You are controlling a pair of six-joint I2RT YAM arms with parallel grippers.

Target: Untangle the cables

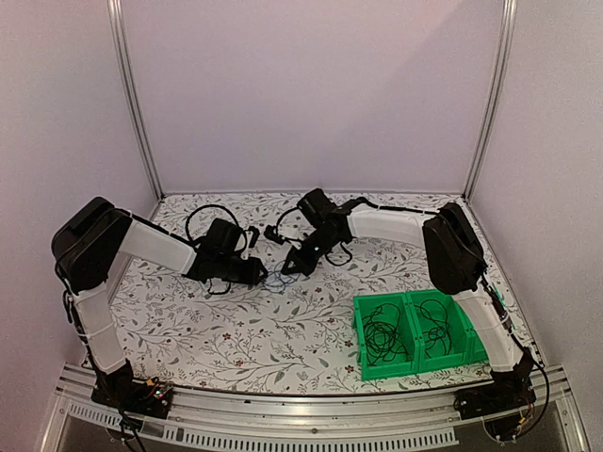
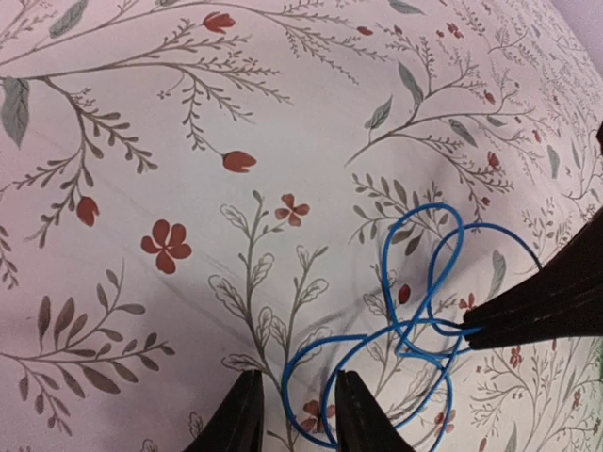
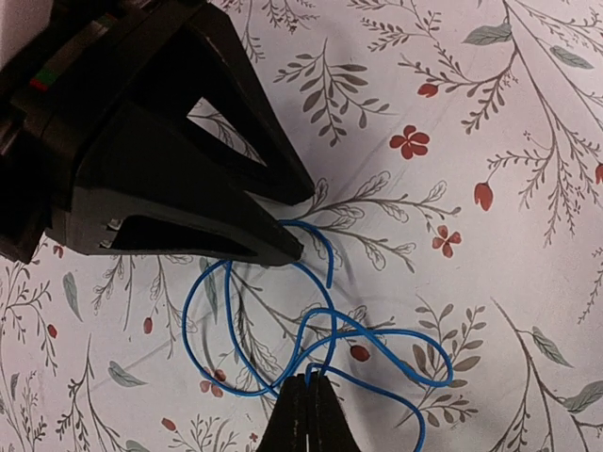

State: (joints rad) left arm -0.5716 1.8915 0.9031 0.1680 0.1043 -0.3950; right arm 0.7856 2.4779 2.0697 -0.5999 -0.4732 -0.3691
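A thin blue cable [image 1: 279, 280] lies looped on the floral tabletop between my two grippers. In the left wrist view a loop of the blue cable [image 2: 383, 273] runs between the open fingers of my left gripper [image 2: 294, 414], which is low over the table. My right gripper [image 3: 311, 414] is shut on a crossing of the blue cable [image 3: 186, 320]. Its dark fingers [image 2: 546, 311] enter the left wrist view from the right. In the top view the left gripper [image 1: 256, 274] and right gripper [image 1: 288, 268] nearly meet over the blue cable. Black cables [image 1: 382, 341] lie coiled in green bins.
Green bins [image 1: 377, 299] stand side by side at the front right, a second one holding another black cable [image 1: 435, 325]. The left gripper's body [image 3: 160, 160] fills the upper left of the right wrist view.
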